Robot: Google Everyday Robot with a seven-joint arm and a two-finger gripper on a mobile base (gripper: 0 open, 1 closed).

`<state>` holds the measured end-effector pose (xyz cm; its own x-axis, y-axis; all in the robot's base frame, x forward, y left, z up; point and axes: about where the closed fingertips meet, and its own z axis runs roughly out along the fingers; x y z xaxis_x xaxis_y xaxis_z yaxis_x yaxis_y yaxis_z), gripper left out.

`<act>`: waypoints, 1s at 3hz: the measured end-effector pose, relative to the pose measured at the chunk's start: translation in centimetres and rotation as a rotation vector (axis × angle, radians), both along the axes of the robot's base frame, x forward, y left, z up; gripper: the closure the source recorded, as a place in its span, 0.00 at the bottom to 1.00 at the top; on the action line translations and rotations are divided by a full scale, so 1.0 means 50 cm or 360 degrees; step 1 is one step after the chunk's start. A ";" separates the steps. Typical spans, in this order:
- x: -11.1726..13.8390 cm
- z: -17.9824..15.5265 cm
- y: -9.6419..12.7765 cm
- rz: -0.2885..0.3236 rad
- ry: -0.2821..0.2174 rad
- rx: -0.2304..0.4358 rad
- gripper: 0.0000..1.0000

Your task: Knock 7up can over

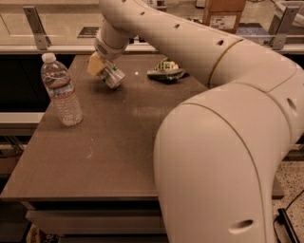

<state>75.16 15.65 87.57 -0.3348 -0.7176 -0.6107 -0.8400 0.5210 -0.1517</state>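
Observation:
The 7up can [113, 76], small and silver, is at the back left of the brown table [118, 156]. It is tilted, leaning over with its lower end on the tabletop. My gripper [97, 64], with tan pads, is right against the can's upper left side at the end of my white arm, which reaches in from the right. It grips the can.
A clear water bottle [61, 90] with a white cap stands upright at the table's left edge. A green foil snack bag [165, 71] lies at the back, right of the can. A counter with metal brackets [35, 21] and a cardboard box [223, 13] stand behind.

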 end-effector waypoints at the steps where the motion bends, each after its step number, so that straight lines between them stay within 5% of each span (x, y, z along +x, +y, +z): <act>1: 0.003 -0.015 0.008 0.0034 0.0034 -0.0081 1.00; 3: 0.017 -0.048 0.033 0.0125 0.0115 -0.0200 1.00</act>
